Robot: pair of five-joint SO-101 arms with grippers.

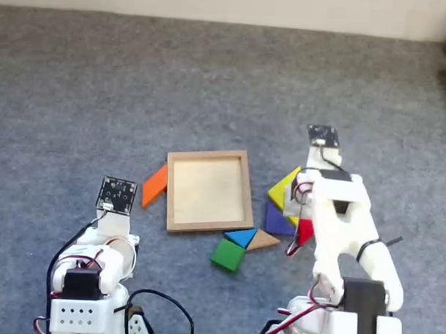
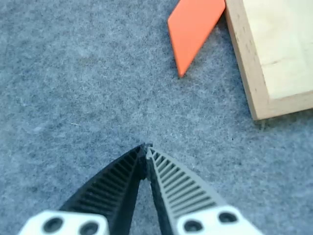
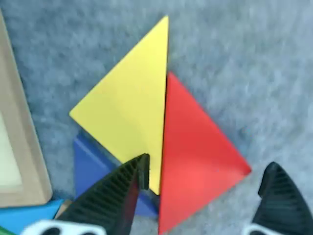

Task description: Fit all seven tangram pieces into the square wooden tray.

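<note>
- Square wooden tray (image 1: 207, 154): lies flat on the desk (image 1: 211, 79), between the two arms' reach. All seven pieces lie outside it, so in my judgement the fitting has not yet begun.
- Orange piece (image 1: 155, 184): flat on the desk, just beside the tray's outer wall on the side away from the other six. Its long axis runs slantwise, with one end close to the wall.
- Yellow triangle (image 3: 129, 112) and red triangle (image 3: 195, 161): flat, with edges touching along one straight seam. The yellow one is nearer the tray.
- Dark blue piece (image 3: 90, 164): flat beside the yellow triangle's lower edge.
- Light blue triangle (image 1: 241, 237), tan triangle (image 1: 264, 242) and green square (image 1: 227, 255): grouped off the tray's near corner and touching or nearly so.
- Right pincer (image 3: 208, 171): released and spread wide, with nothing held. It hangs over the red triangle, one fingertip above the yellow-red seam and the other past the red piece's far corner.
- Deciding relation: the red triangle lies between the spread fingers, and the tray lies beyond the yellow piece. The right arm is judged nearest to this group.
- Left pincer (image 2: 146, 147): clenched on nothing and low over bare desk. The orange piece lies ahead of its tips, and the left arm is the nearer one to it.
- Markings: no legible writing on the tray or the pieces.
</note>
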